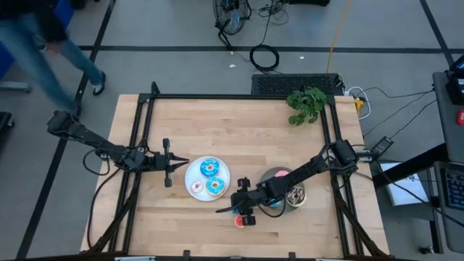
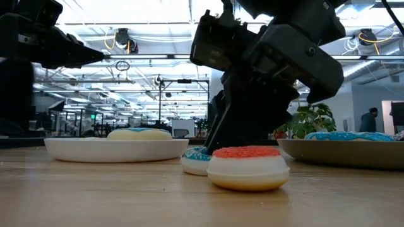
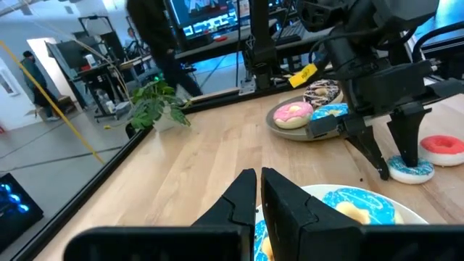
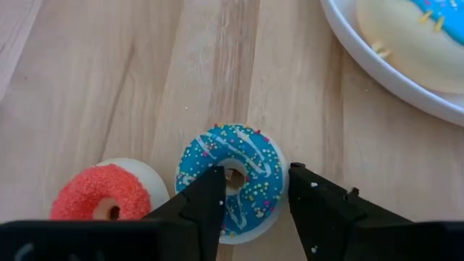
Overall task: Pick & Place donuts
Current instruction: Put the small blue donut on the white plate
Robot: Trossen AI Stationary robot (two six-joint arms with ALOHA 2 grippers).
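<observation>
A small blue-iced donut lies flat on the wooden table beside a small red donut. My right gripper is open and slants down over the blue donut: one finger is above its hole, the other just outside its rim. A white plate holds two blue-iced donuts and a small pale one. A grey plate holds pink, blue and brown donuts. My left gripper is shut, level, at the white plate's left rim. My right gripper has its fingertips at the small blue donut, coming from above and slanting toward the table's left. I cannot tell whether the fingers touch it. The donut lies flat on the table.
A potted plant stands at the table's far right. A dark frame runs along the table's edges. A person walks past beyond the far left corner. Bare wood lies across the far half of the table.
</observation>
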